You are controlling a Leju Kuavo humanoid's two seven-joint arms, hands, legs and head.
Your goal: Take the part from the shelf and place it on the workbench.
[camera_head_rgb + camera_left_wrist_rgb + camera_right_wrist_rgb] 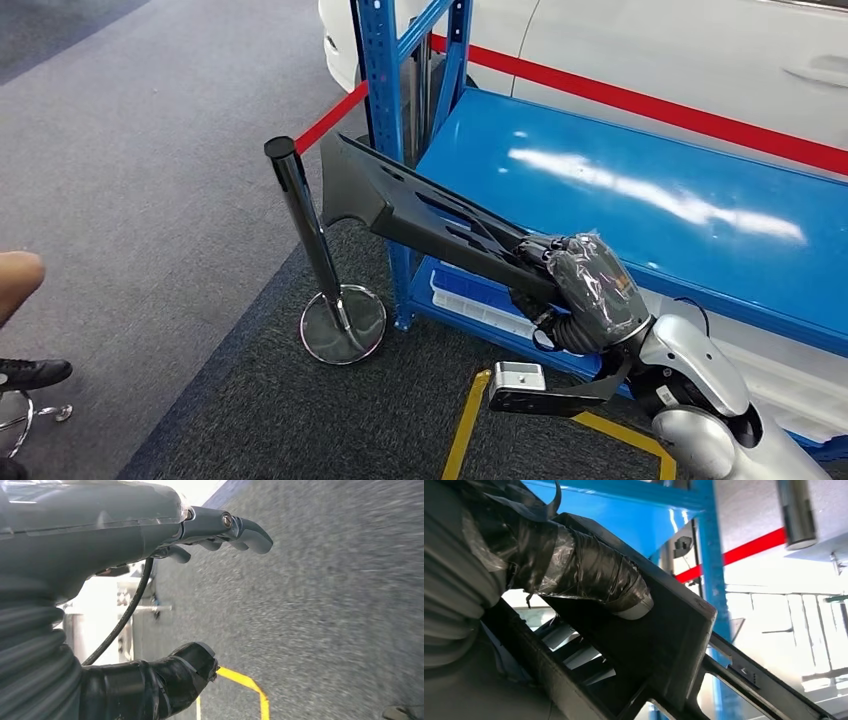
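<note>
Black part (420, 205) in right hand (585, 290)

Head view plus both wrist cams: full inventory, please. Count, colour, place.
Long black plastic part: 1, black, held out past the shelf's front corner, over the stanchion.
Blue metal shelf rack: 1, blue, ahead and right; a white bin on its lower level.
Chrome stanchion post: 1, dark post on a round chrome base, on the carpet left of the rack.
Red barrier belt: 1, red, running behind the rack.
White car body: 1, white, behind the belt.
Yellow floor tape: 1 outline, yellow, on grey carpet.
Person's shoe: 1, black, at the left edge.
Right hand: grips the part's near end.
Left hand: fingers apart, holding nothing, above carpet.
</note>
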